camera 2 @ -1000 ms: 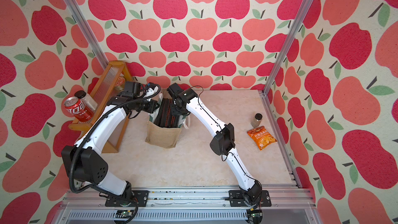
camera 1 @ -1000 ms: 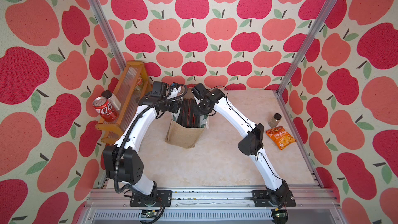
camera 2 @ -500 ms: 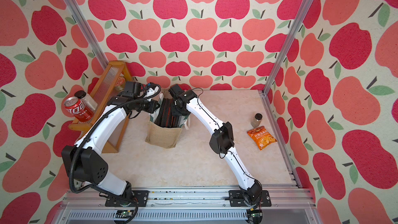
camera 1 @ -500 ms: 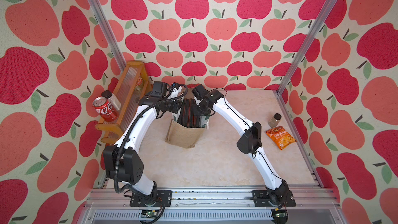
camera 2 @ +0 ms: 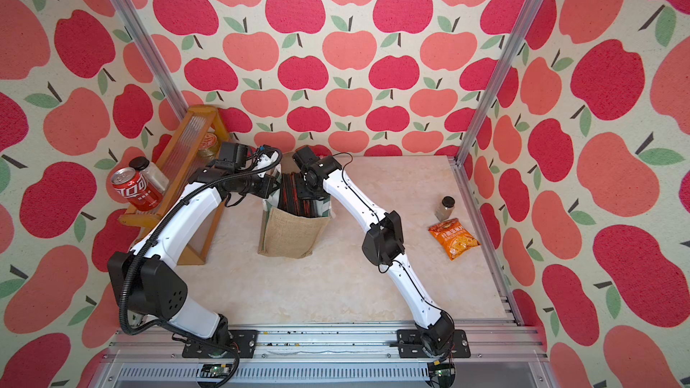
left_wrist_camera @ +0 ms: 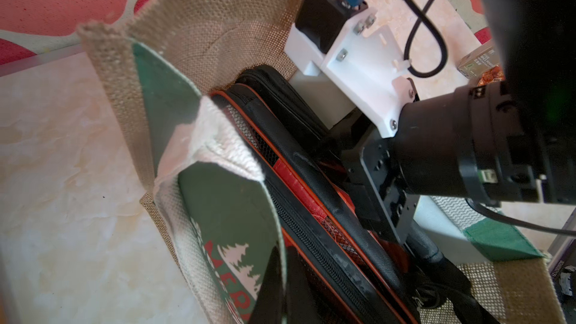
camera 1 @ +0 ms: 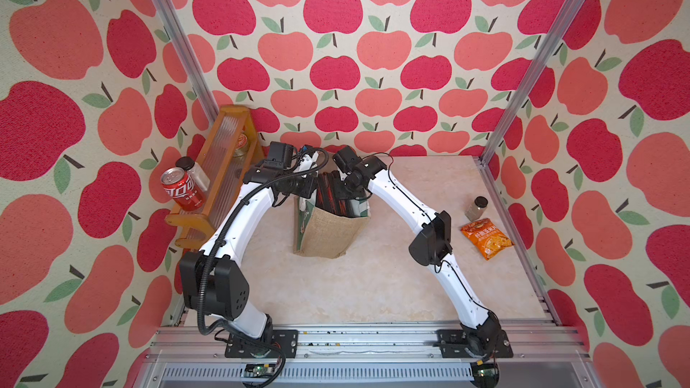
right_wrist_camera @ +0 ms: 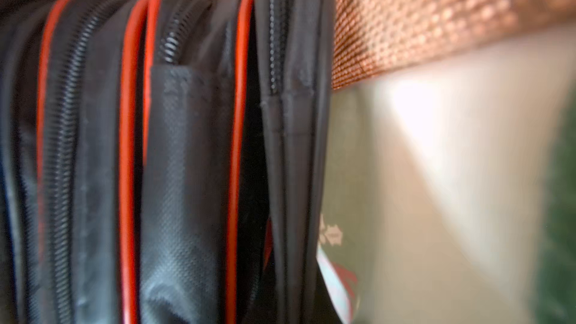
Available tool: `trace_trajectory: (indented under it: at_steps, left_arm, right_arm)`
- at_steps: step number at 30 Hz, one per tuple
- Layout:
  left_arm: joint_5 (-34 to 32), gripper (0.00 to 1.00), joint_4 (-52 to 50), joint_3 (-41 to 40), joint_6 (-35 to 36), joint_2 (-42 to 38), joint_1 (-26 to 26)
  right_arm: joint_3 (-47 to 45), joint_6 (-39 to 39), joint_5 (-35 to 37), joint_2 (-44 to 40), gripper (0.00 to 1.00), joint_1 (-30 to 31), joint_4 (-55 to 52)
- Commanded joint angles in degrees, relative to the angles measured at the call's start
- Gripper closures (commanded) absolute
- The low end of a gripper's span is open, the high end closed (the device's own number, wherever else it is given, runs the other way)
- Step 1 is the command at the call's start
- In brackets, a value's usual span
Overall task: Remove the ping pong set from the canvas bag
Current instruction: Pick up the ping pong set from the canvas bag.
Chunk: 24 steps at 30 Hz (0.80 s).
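The canvas bag (camera 1: 325, 233) (camera 2: 291, 235) stands upright mid-table, mouth open. Inside it stands the ping pong set (camera 1: 330, 192) (camera 2: 295, 192), a black zipped case with red piping. My left gripper (camera 1: 308, 190) (left_wrist_camera: 280, 282) is at the bag's left rim, shut on the green-and-white side panel (left_wrist_camera: 224, 213). My right gripper (camera 1: 345, 192) (right_wrist_camera: 290, 291) reaches down into the bag's mouth and is shut on the set's black zipped edge (right_wrist_camera: 290, 120). The left wrist view shows the set (left_wrist_camera: 311, 213) leaning against the jute wall (left_wrist_camera: 199, 26). The lower part of the set is hidden in the bag.
A wooden rack (camera 1: 224, 166) stands along the left wall with a red cola can (camera 1: 183, 188) and a jar on it. Near the right edge are a small spice jar (camera 1: 476, 207) and an orange snack bag (camera 1: 487, 237).
My right gripper has closed on the set's edge inside the bag. Its arm shifted slightly. The left arm has stayed in place, holding the rim.
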Motion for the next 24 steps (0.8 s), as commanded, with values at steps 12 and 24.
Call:
trace_trajectory:
  at_steps: [12, 24]
  left_arm:
    - [-5.27, 1.00, 3.26, -1.55, -1.34, -1.16, 1.71]
    - [-5.77, 1.00, 4.45, -2.82, -1.61, -1.16, 2.43]
  right_arm:
    - [5.08, -9.71, 9.01, -11.51, 1.00, 3.86, 3.03]
    - [4.61, -12.20, 8.89, -18.05, 1.00, 5.51, 9.96]
